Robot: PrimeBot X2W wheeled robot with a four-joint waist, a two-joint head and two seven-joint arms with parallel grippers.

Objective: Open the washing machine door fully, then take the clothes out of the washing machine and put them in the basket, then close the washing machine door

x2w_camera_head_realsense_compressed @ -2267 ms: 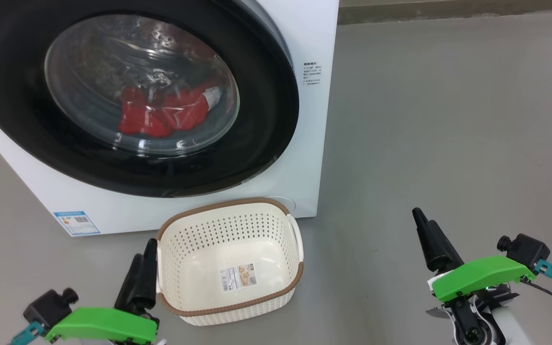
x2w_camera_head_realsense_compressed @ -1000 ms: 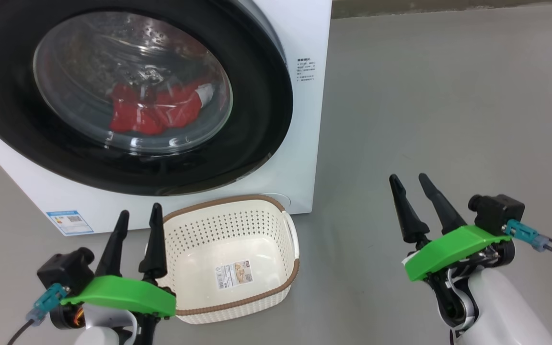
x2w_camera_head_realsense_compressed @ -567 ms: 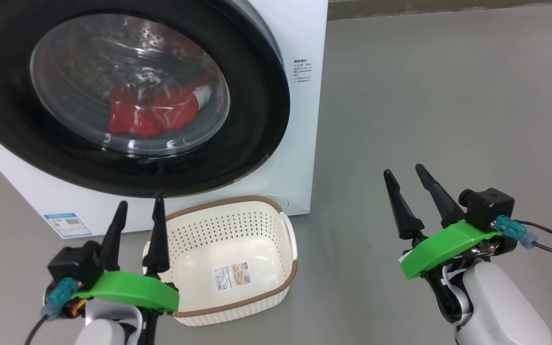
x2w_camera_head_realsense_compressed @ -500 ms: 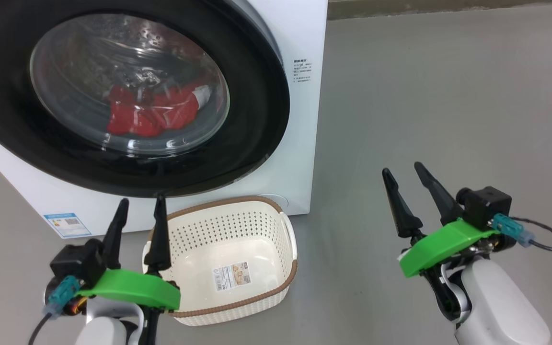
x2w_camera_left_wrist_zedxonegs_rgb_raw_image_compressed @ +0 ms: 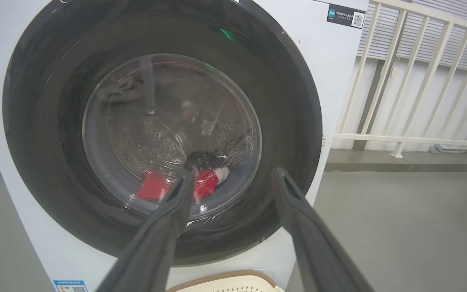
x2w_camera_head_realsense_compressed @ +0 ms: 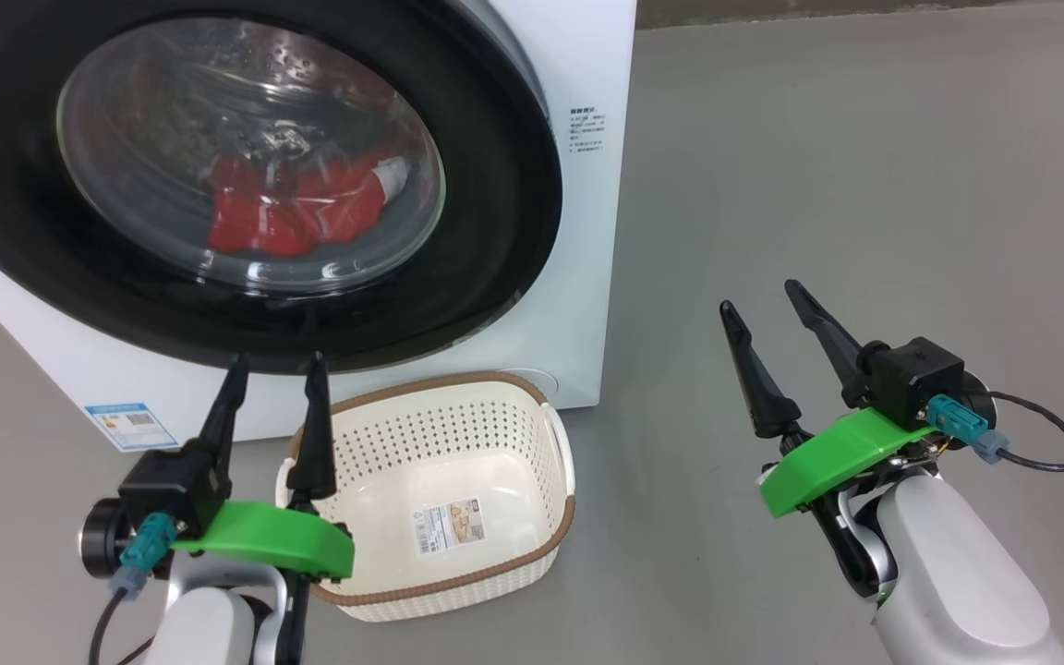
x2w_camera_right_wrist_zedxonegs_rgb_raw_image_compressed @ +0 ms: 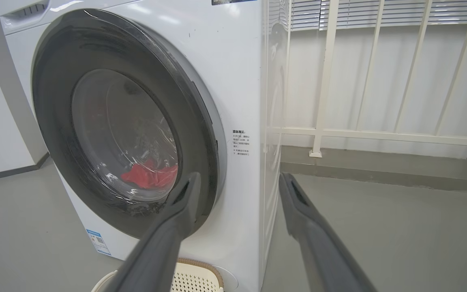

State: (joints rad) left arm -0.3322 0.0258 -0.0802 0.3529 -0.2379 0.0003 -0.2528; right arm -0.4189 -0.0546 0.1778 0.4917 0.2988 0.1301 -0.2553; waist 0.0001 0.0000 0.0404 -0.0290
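Raised toward machine (x2w_camera_head_realsense_compressed: 587, 277) vs a sec ago: L gripper (x2w_camera_head_realsense_compressed: 277, 358) by basket (x2w_camera_head_realsense_compressed: 440, 434), R gripper (x2w_camera_head_realsense_compressed: 758, 296) off to the side, both w/ fingers apart, nothing held. Door (x2w_camera_head_realsense_compressed: 495, 231) shut, clothes (x2w_camera_head_realsense_compressed: 292, 208) behind glass. Opening not begun.

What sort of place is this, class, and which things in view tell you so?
Probably a laundry or utility area: a white front-loading washing machine with red clothes behind its glass door, a small basket on the grey floor before it, and a white railing beyond.
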